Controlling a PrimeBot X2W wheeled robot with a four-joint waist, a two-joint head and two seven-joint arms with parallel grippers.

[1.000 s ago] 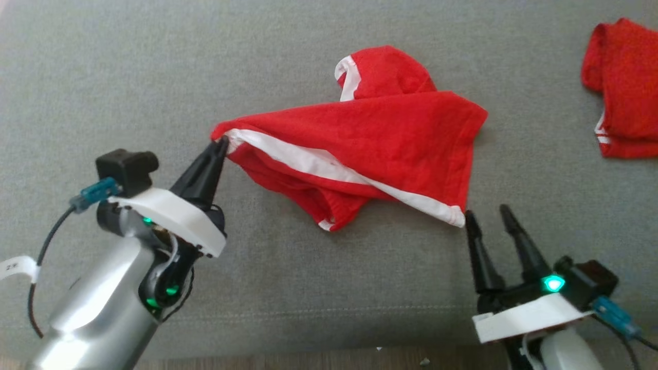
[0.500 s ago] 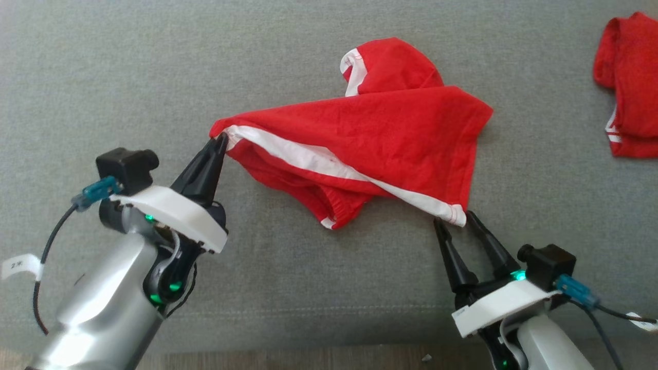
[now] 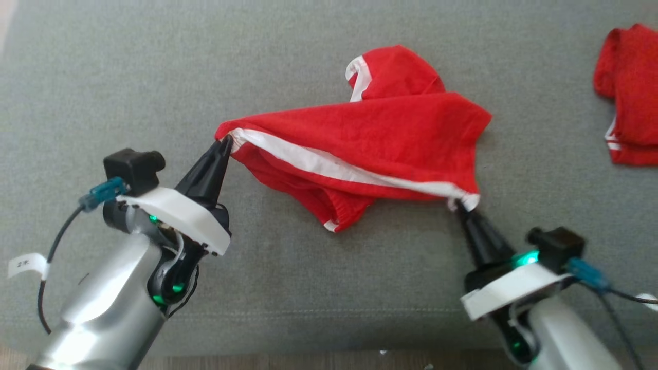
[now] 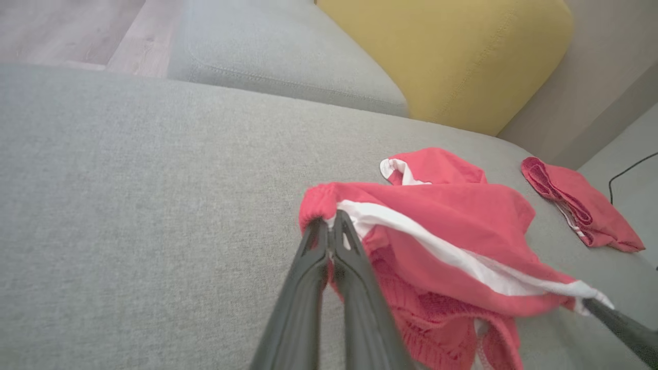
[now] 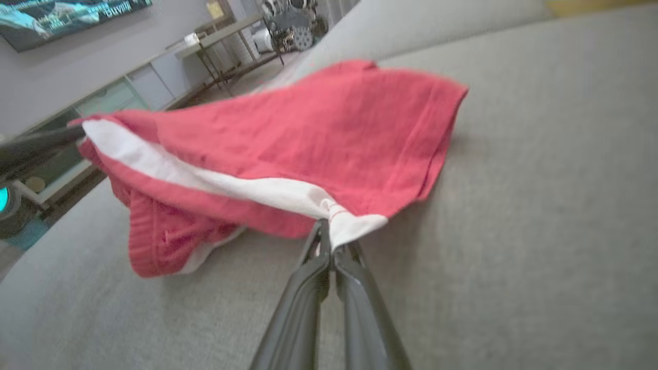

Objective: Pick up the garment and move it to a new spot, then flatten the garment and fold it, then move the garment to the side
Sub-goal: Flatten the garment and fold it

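- Nearest the robot, a strip of wooden floor (image 3: 308,359) shows below the front edge of the grey sofa seat (image 3: 308,61).
- The left pincer (image 3: 224,145) reaches in from the lower left of the head view. Its two dark fingers are pressed together and clamped on the left corner of the garment (image 3: 390,139), at the gathered end where the white stripe (image 3: 334,167) begins.
- The right pincer (image 3: 461,206) comes in from the lower right with its fingers also together. They pinch the white-tipped corner at the other end of the stripe, and the right wrist view shows the cloth caught between the tips.
- The red garment is stretched between the two pincers along its white stripe, near the middle of the sofa seat.
- A crumpled fold sags below the stripe on the robot's side.
- Beyond the stripe, the broad red panel slopes down to rest on the seat, and a rounded flap with white trim sticks out at the far side.
- Farther off to the right, well apart, a second red garment (image 3: 629,92) lies folded on the same seat.
- Farthest, in the left wrist view, a yellow cushion (image 4: 452,51) sits past the seat.
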